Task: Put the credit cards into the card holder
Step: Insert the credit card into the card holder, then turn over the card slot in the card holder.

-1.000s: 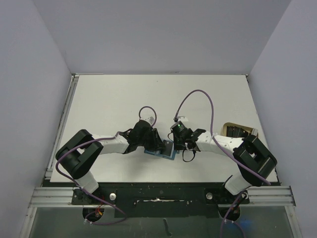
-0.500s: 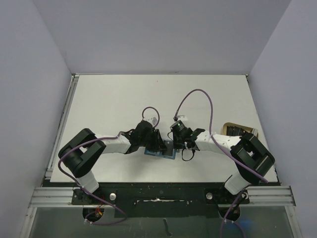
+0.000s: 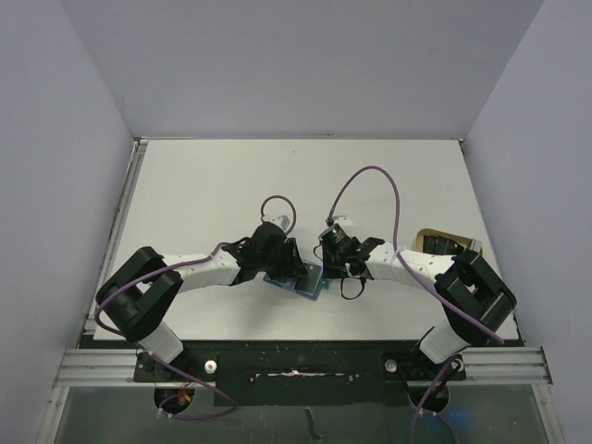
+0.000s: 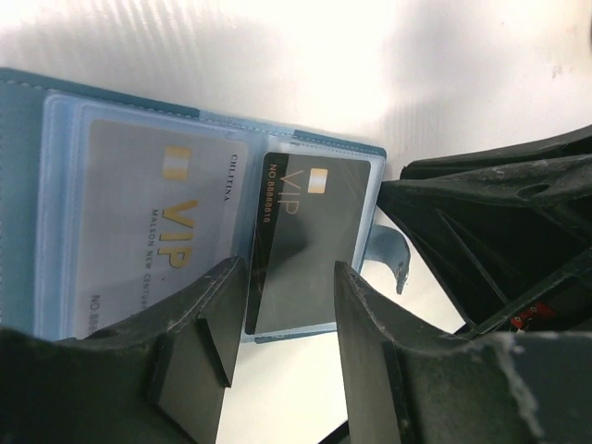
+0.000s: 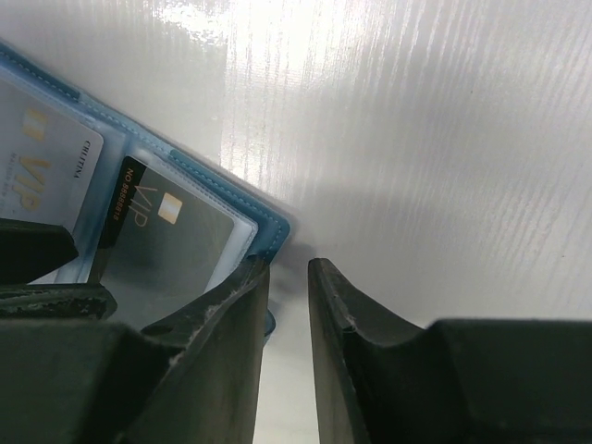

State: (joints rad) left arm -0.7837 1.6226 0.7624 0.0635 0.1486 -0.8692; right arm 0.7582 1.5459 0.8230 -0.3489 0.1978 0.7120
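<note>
**Card holder open on the table, pinned between both grippers**

The left gripper (image 4: pixel 289 277) stands over the near edge of the card holder (image 4: pixel 55 102), which lies opened flat on the white table (image 3: pixel 213 185) with its lighter blue inside facing up. The jaws are parted about as wide as a card. Whether they pinch anything or only straddle it, I cannot tell.

In the holder's left half a silver VIP card (image 4: pixel 153 227) sits under a clear sleeve. In the right half is a black VIP card (image 4: pixel 310 236), mostly under clear plastic, its lower end showing in the gap between the left gripper's fingers (image 4: pixel 217 319). A small snap tab (image 4: pixel 390 254) juts from the holder's right edge.

The right gripper (image 5: pixel 289 268) is at that same edge, its fingers drawn nearly together. Bare table and a bit of the snap tab show in the slit, and one finger overlaps the holder's corner.

Well to the right of the holder lies a tan-rimmed object (image 3: pixel 444 242), too small to identify.
</note>
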